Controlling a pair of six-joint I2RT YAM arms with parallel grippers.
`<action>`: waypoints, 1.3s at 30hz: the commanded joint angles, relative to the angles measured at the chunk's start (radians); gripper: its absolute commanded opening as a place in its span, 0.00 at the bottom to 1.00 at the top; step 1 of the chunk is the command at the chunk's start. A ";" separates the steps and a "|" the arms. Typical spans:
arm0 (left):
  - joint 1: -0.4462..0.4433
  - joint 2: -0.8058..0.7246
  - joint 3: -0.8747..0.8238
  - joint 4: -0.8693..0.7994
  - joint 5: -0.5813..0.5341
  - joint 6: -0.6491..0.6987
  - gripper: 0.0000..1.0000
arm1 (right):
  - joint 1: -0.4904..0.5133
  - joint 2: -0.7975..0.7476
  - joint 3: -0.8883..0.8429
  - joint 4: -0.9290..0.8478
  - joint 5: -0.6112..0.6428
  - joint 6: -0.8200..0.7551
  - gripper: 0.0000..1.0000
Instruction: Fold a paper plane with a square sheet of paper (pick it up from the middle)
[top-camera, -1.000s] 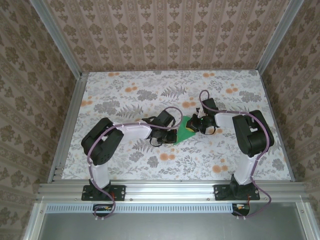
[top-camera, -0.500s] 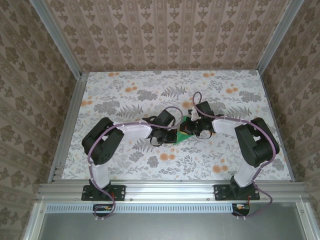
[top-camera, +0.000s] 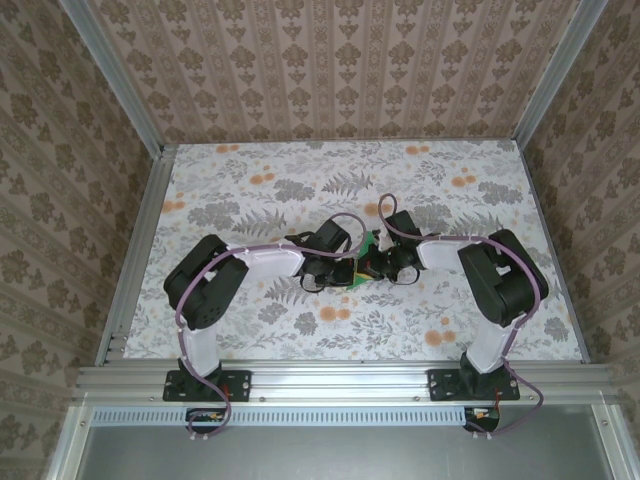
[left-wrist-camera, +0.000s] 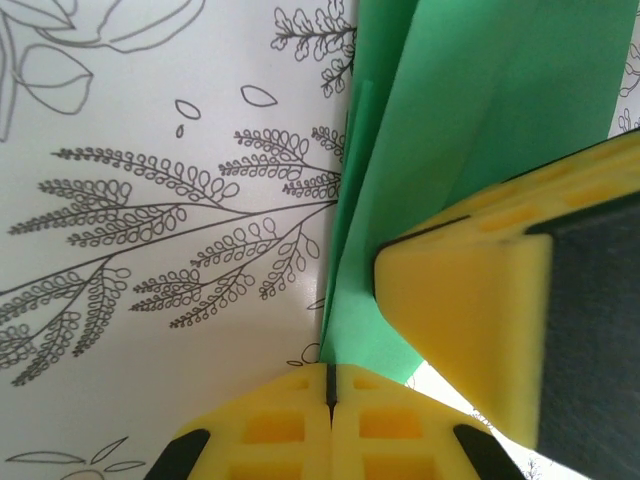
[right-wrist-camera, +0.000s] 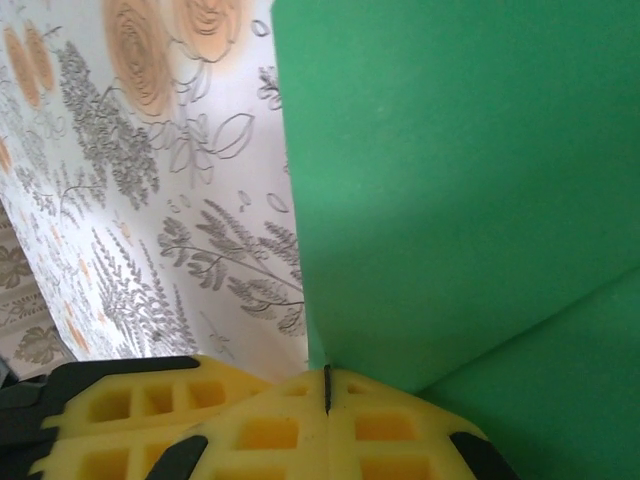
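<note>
Near the centre of the floral table (top-camera: 250, 330): left gripper (left-wrist-camera: 329, 375) pinched shut on the folded square sheet of paper (left-wrist-camera: 480, 120), blocky yellow fingertips (left-wrist-camera: 270, 430) meeting at a crease. Just to its right, right gripper (right-wrist-camera: 327, 385) likewise clamped on the matte green edge. From above, mere green slivers between black wrists.

The table (top-camera: 250, 190) has a grey-and-orange floral print all over, with metal rails (top-camera: 135, 260) running along its edges. Pretty much at the middle, a touch toward the right edge, there's a green sheet of paper (left-wrist-camera: 500, 120), folded and creased, one edge down on the print.
</note>
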 joint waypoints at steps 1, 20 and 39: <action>-0.005 0.017 0.004 -0.050 -0.006 0.000 0.02 | 0.006 0.026 -0.008 -0.018 0.022 0.005 0.05; 0.023 -0.004 -0.057 0.179 0.083 -0.037 0.09 | -0.003 0.047 -0.014 -0.013 0.039 0.001 0.04; -0.019 0.054 -0.025 -0.212 -0.033 0.020 0.04 | -0.107 0.087 0.019 0.037 0.027 -0.052 0.04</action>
